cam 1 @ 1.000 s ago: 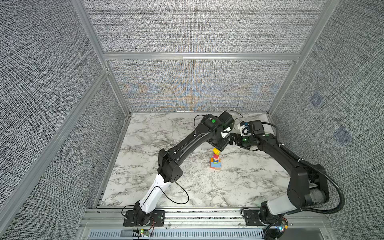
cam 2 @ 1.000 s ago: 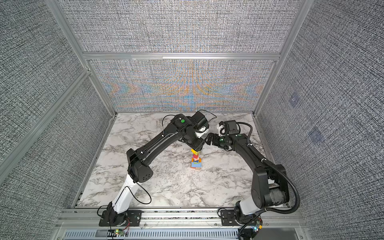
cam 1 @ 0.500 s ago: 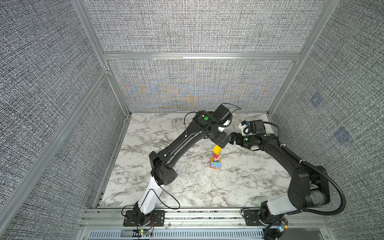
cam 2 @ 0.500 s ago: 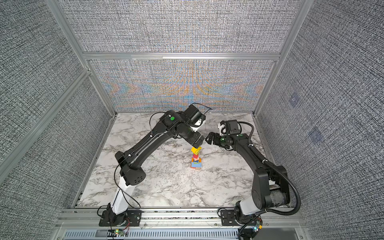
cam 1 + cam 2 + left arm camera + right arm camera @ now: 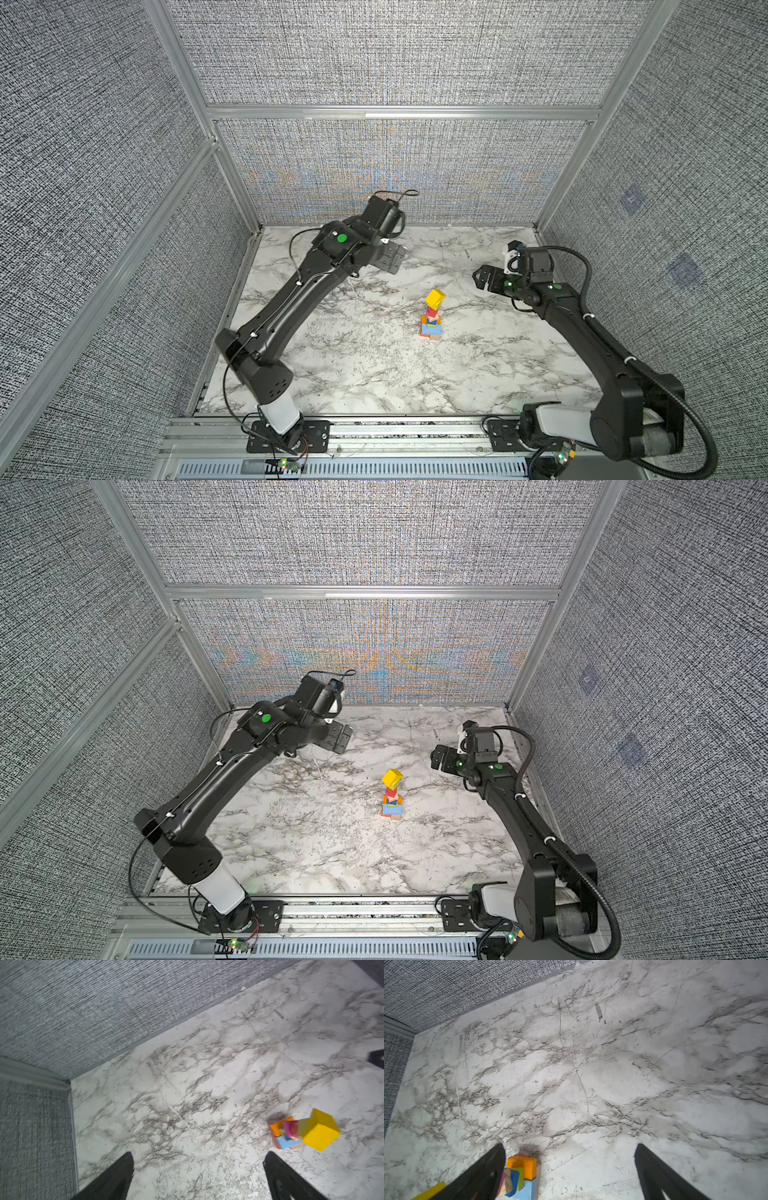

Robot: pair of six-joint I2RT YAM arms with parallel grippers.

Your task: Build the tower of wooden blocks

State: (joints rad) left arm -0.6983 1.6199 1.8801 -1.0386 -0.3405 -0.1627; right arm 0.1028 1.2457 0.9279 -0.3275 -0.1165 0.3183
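Pulled back from the narrow tower of painted wooden blocks (image 5: 432,322), the black left gripper (image 5: 394,258) now hangs to its upper left, jaws wide apart and empty. The black right gripper (image 5: 481,277), equally spread and holding nothing, hovers at its upper right. The tower stands free right of frame centre, yellow cube (image 5: 435,298) topmost.

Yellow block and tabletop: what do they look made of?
Yellow block: probably painted wood. The colour is flat, opaque and matte, the edges are crisp, and no grain shows.
Tabletop: marble look, white with grey veins, marked by fine scratches. It could be real stone or a printed laminate; the pictures don't settle which.
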